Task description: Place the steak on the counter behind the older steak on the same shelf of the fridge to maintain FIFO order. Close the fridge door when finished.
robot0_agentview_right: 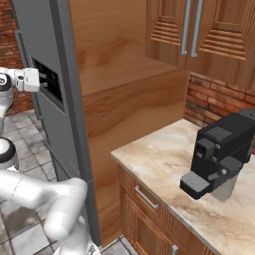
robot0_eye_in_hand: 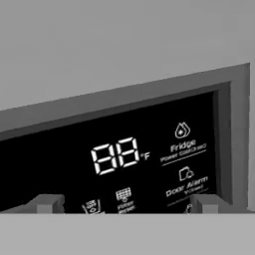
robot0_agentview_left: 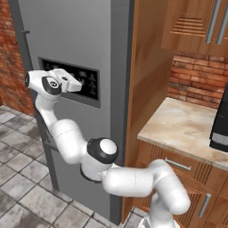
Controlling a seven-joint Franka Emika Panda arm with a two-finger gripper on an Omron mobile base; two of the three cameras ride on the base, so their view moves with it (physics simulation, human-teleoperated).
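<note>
The grey fridge door (robot0_agentview_left: 71, 31) stands shut against the fridge (robot0_agentview_right: 37, 30), so the shelf and the older steak are hidden. My gripper (robot0_agentview_left: 79, 86) is pressed up to the door's dark dispenser panel (robot0_agentview_left: 91, 80), also seen from the side as the gripper (robot0_agentview_right: 45, 79). In the hand view the gripper (robot0_eye_in_hand: 124, 204) is open, with its fingertips (robot0_eye_in_hand: 47, 203) wide apart, nothing between them, and the lit panel (robot0_eye_in_hand: 124, 159) right in front. The beige marbled counter (robot0_agentview_right: 159, 154) lies to the right. The steak is out of view.
A black coffee machine (robot0_agentview_right: 219, 154) stands on the counter (robot0_agentview_left: 187, 124). Brown wood panels (robot0_agentview_right: 124, 99) frame the fridge, with wooden wall cabinets (robot0_agentview_right: 199, 35) above and drawers with silver handles (robot0_agentview_right: 145, 198) below. Grey floor tiles (robot0_agentview_left: 18, 151) spread to the left.
</note>
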